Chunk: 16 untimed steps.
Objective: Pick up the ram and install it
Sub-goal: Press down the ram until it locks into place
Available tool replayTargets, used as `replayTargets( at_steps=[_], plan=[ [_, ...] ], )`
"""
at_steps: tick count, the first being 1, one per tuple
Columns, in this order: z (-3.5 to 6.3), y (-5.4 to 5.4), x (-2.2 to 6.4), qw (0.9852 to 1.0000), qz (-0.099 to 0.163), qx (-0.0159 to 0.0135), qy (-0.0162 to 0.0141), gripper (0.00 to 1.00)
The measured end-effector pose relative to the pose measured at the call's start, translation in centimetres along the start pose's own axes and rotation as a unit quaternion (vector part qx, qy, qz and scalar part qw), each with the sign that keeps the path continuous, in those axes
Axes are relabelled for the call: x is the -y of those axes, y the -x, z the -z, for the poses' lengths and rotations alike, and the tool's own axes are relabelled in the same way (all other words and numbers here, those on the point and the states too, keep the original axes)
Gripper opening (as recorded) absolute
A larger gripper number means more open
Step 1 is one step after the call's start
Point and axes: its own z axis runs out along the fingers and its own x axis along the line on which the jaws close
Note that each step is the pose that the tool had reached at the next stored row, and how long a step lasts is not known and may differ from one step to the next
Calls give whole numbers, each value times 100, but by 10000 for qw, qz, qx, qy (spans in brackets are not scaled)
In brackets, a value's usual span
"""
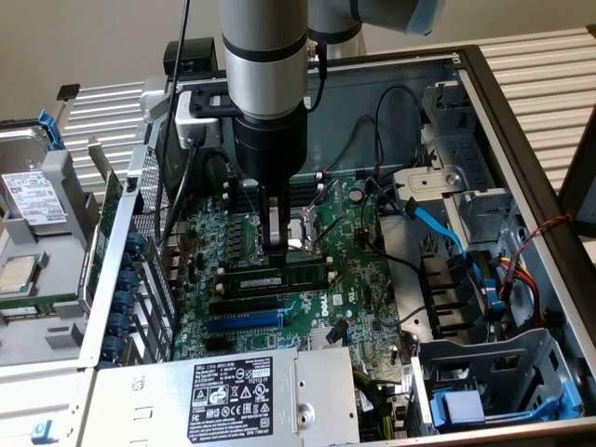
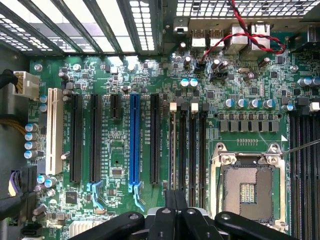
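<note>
The ram (image 1: 270,278) is a long green stick with black chips and a white label. It stands on edge on the motherboard (image 1: 363,279), between the CPU socket (image 1: 307,233) and the black expansion slots. My gripper (image 1: 279,250) comes straight down onto its middle and is shut on its top edge. In the wrist view the ram (image 2: 175,197) shows only edge-on as a thin pale strip beyond the shut fingertips, in line with the nearest black memory slot (image 2: 173,145). How deep it sits in the slot I cannot tell.
The blue expansion slot (image 2: 134,140) and black slots lie beside the memory slots. The open CPU socket (image 2: 248,187) is on the other side. A power supply (image 1: 233,391), a drive cage (image 1: 484,372), a blue cable (image 1: 438,223) and the case walls surround the board.
</note>
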Motion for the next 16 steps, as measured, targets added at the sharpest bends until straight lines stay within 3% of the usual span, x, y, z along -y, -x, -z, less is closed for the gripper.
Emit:
replayTargets(
  at_steps=[16],
  plan=[
    [-45,9,-31,10000,1,0,-4,10]
  ],
)
